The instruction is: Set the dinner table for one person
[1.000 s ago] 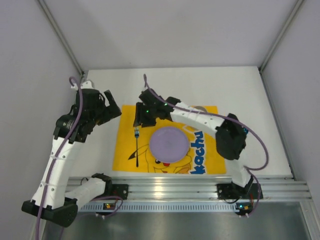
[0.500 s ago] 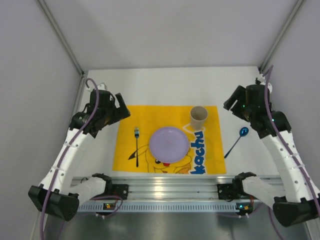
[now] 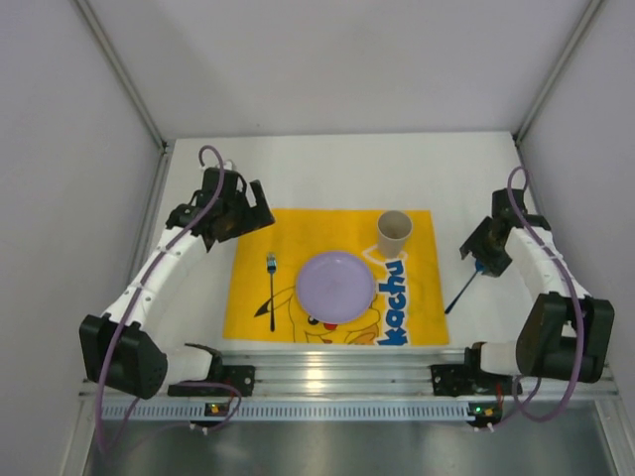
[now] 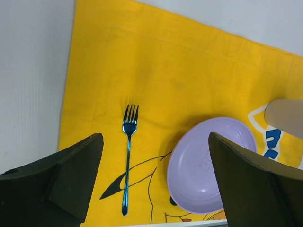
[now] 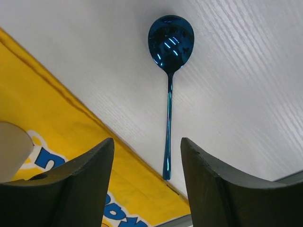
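Left gripper (image 4: 154,137): jaws at full width, nothing between them. Fingers (image 4: 66,184) are dark, matte, wedge-shaped. It hangs above the far-left corner of the mat (image 4: 156,61), looking down across it.

Right gripper (image 5: 147,142): jaws apart, moderate gap, holding nothing. Same dark matte fingers (image 5: 80,175). It sits low over the spoon (image 5: 169,90) without touching it.

Spoon: glossy blue metal, oval bowl, thin straight handle. It lies flat on the bare dinner table (image 3: 337,169), right of the mat. Bowl points away from the arm bases; the handle end lies just beside the mat's right edge.

Fork (image 4: 128,156): same glossy blue metal, four tines. It lies flat on the mat, left of the plate (image 4: 208,165) and apart from it.

Plate: lilac, round, shallow, smooth, sitting mid-mat. Cup (image 3: 394,233): beige, upright, tapered, at the mat's far-right corner, beyond the plate.

Mat: yellow cloth, slightly creased, cartoon print with blue lettering.

Dinner table: white, matte, faint linear grain, directly under both grippers. It extends past the mat on the left, right and far sides. Ribbed aluminium rail (image 3: 347,372) runs along the near edge with both arm bases on it.

Plain pale grey walls (image 3: 327,59) with metal corner posts enclose the table on three sides.
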You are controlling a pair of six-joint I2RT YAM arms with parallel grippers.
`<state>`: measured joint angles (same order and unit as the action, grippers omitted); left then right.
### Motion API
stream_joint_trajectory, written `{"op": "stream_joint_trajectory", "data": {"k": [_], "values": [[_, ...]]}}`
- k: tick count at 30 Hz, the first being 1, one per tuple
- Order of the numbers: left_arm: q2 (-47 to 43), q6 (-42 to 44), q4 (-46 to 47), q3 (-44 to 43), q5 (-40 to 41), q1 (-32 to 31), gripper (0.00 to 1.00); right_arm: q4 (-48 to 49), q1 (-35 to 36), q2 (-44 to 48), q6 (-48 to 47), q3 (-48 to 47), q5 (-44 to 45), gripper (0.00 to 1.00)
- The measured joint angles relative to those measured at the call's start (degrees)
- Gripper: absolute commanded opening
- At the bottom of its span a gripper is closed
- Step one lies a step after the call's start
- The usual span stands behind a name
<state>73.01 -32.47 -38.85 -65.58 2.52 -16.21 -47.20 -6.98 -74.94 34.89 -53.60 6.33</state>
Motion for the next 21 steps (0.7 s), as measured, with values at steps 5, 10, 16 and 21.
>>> {"op": "stream_joint_trajectory", "data": {"k": [5, 10, 16, 21], "values": [[2.2, 1.1, 0.8, -1.0, -0.3, 0.0, 0.98, 4.0, 0.0, -4.6, 0.1, 3.3, -0.4, 0.55], [3.9, 1.2, 1.3, -1.8, -1.1, 0.0, 0.98, 6.0, -0.1, -7.5, 0.2, 5.7, 0.0, 0.50], [5.9, 1.3, 1.4, -3.0, -1.7, 0.0, 0.98, 9.7, -1.0, -11.8, 0.0, 5.6, 1.7, 0.44], [7.1, 1.4, 1.2, -4.6, -1.7, 0.0, 0.98, 10.2, -3.3, -14.2, -0.8, 4.1, 2.1, 0.34]]}}
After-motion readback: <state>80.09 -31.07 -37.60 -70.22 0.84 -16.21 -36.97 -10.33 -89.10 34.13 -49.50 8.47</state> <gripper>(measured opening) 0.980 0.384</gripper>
